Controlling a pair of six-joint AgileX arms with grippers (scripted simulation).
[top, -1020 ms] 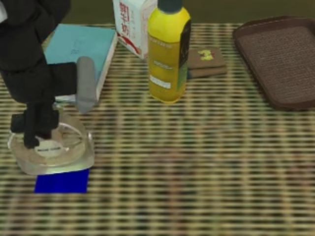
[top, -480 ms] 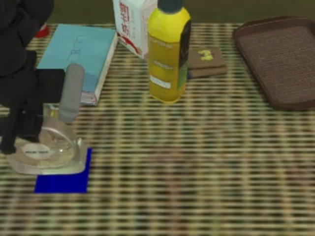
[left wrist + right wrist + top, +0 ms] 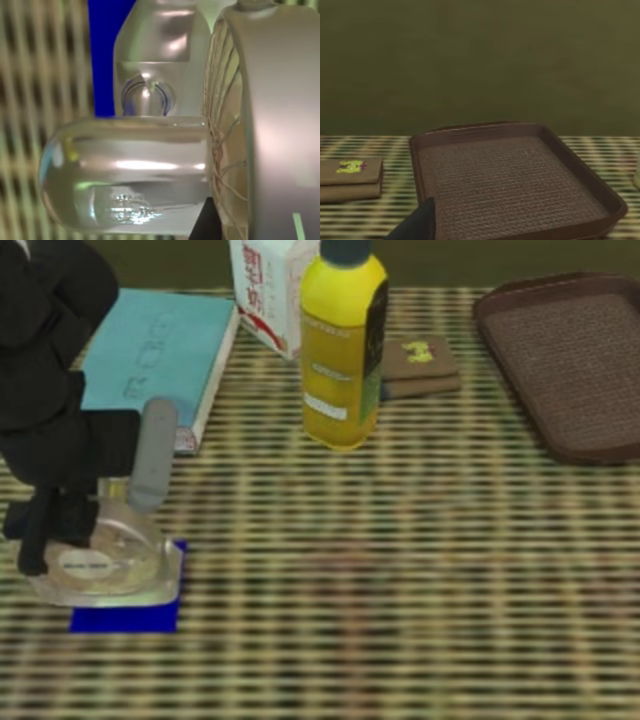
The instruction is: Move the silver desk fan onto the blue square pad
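The silver desk fan (image 3: 110, 558) hangs in my left gripper (image 3: 60, 528), which is shut on its motor housing at the table's left. Its grille head (image 3: 150, 455) shows edge-on, and its base covers the far part of the blue square pad (image 3: 125, 619); whether it touches I cannot tell. The left wrist view is filled by the shiny housing (image 3: 125, 170), the grille (image 3: 270, 125) and a strip of blue pad (image 3: 107, 50). My right arm is parked outside the top view; one dark fingertip (image 3: 421, 224) shows, open and holding nothing.
A light-teal book (image 3: 160, 345) lies just behind the fan. A white carton (image 3: 265, 290) and a tall yellow bottle (image 3: 342, 350) stand at the back middle, beside a small brown wallet (image 3: 420, 365). A brown tray (image 3: 570, 360) lies at the back right.
The left arm swung the fan left and lower over the pad's far edge, then back right and nearer. The base now covers more of the pad than half a second ago.
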